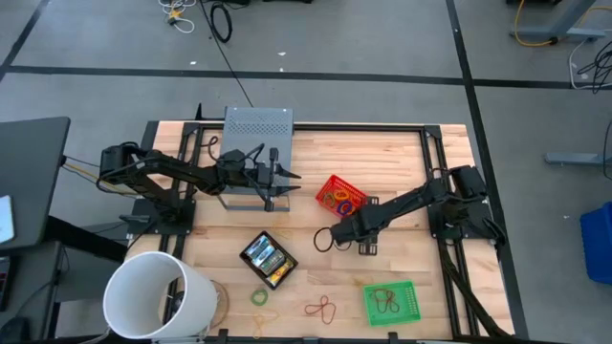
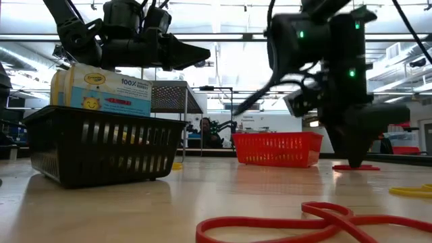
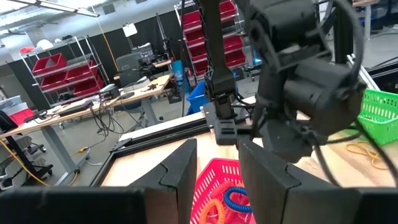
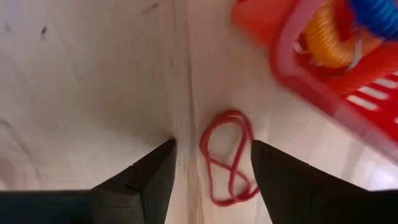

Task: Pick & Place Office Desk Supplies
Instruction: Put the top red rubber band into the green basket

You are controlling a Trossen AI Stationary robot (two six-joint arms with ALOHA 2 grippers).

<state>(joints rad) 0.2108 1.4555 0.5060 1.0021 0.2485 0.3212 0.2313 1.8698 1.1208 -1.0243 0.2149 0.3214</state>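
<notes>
While the left pincer point(image 1: 292, 176) hovers part-open and empty above the desk point(image 1: 382, 153), the right pincer point(image 4: 211, 163) stands wide, straddling a red rubber band point(image 4: 227, 158) lying flat just beside the red basket point(image 4: 323, 87).

Both arms are matte black, built of slim tubular links and blocky joint housings with thin black cables looped alongside, the right arm's wrist showing small green indicator lights, and each ends in two flat, dark, wedge-shaped jaws.
</notes>
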